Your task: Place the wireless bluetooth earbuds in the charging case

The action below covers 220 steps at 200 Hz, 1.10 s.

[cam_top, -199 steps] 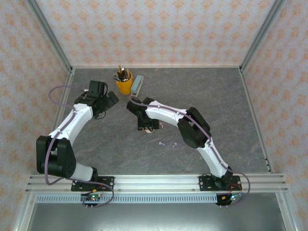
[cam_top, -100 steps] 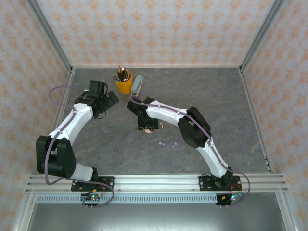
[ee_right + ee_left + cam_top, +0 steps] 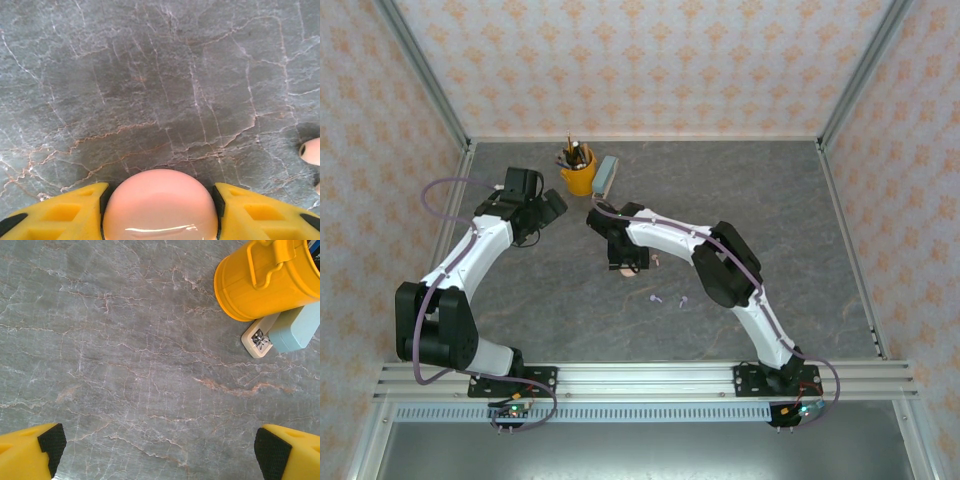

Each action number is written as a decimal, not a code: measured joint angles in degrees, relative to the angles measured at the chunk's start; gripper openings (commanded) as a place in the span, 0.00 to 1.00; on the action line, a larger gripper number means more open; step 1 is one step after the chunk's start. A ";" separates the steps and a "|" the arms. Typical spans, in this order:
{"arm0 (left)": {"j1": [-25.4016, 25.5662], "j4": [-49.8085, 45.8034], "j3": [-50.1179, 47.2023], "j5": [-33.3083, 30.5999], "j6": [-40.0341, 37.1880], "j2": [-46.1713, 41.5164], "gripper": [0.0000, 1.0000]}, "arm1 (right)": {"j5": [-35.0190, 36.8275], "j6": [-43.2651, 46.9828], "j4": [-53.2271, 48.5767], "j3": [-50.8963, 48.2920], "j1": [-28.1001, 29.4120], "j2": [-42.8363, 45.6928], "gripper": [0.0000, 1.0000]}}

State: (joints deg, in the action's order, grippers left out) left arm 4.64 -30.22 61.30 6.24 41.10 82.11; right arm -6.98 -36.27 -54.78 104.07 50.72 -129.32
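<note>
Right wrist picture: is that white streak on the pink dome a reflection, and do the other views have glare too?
Right wrist: yes, a curved highlight low on the glossy pink dome, likely lamp glare; its edge looks slightly soft. Left wrist: the marble tabletop is sharp, with no bright glare on the yellow cup. Top external: even light, weak shadows.

left tool gaping wide, right tool pinching pink dome, both arms stretched forward

glossy pink plastic case; matt veined stone-look table
</note>
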 measured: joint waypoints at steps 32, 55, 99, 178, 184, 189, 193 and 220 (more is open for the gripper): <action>0.00 1.09 -0.76 0.66 0.00 -0.02 1.00 | -0.13 -0.35 0.74 -1.22 -0.04 0.76 0.52; 0.00 1.62 -1.46 0.87 0.00 -0.02 1.00 | -0.09 -0.59 0.79 -1.81 -0.15 1.22 0.52; 0.00 2.82 -2.84 1.20 0.02 -0.24 0.99 | -0.02 -0.70 0.81 -2.40 -0.79 2.47 0.53; 0.15 7.65 -6.75 2.82 0.02 -1.53 0.99 | 0.35 -1.22 0.83 -2.43 -2.45 5.33 0.53; 0.15 8.63 -7.67 3.17 0.04 -1.99 1.00 | 0.48 -1.22 0.85 -2.43 -2.67 5.40 0.53; 0.15 9.42 -8.52 3.50 0.07 -2.43 0.99 | 0.57 -1.22 0.83 -2.43 -2.84 5.42 0.53; 0.15 10.03 -9.14 3.76 0.07 -2.71 1.00 | 0.59 -1.22 0.83 -2.43 -2.95 5.42 0.53; 0.15 15.54 -14.69 5.70 0.85 -5.25 0.99 | 0.79 -1.46 0.85 -2.40 -4.20 5.42 0.53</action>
State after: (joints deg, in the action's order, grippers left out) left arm 4.80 -14.68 46.61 11.94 41.95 76.86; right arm -6.20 -37.74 -53.93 101.67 46.52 -123.90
